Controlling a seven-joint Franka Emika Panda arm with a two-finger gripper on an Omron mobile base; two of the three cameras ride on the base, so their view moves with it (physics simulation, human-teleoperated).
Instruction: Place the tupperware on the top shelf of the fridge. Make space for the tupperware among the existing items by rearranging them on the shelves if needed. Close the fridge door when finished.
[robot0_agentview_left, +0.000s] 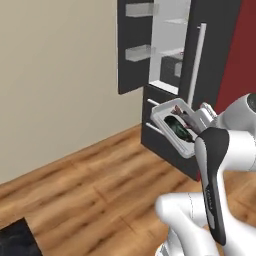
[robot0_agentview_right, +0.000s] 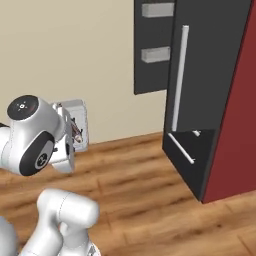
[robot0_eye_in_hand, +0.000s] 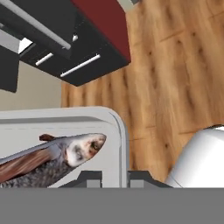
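Observation:
The tupperware (robot0_agentview_left: 172, 125) is a white tub with dark green and reddish food, held tilted in the air in front of the fridge drawers (robot0_agentview_left: 159, 137). My gripper (robot0_agentview_left: 192, 121) is shut on its right rim. From the right base view the tupperware (robot0_agentview_right: 77, 122) stands almost on edge beside my wrist. In the hand view its rim (robot0_eye_in_hand: 119, 131) runs between my fingertips (robot0_eye_in_hand: 89, 179), and a fish-like piece (robot0_eye_in_hand: 65, 153) lies inside. The fridge (robot0_agentview_left: 212, 45) has its left door (robot0_agentview_left: 132, 55) swung open, showing pale glass shelves (robot0_agentview_left: 173, 51). I cannot make out the existing items.
Clear door bins (robot0_agentview_left: 137, 53) hang on the open left door. A long silver handle (robot0_agentview_left: 196, 62) runs down the open right door (robot0_agentview_right: 210, 65). A red panel (robot0_agentview_right: 235, 120) flanks the fridge. A beige wall (robot0_agentview_left: 55, 75) stands left, over wooden floor (robot0_agentview_left: 90, 190).

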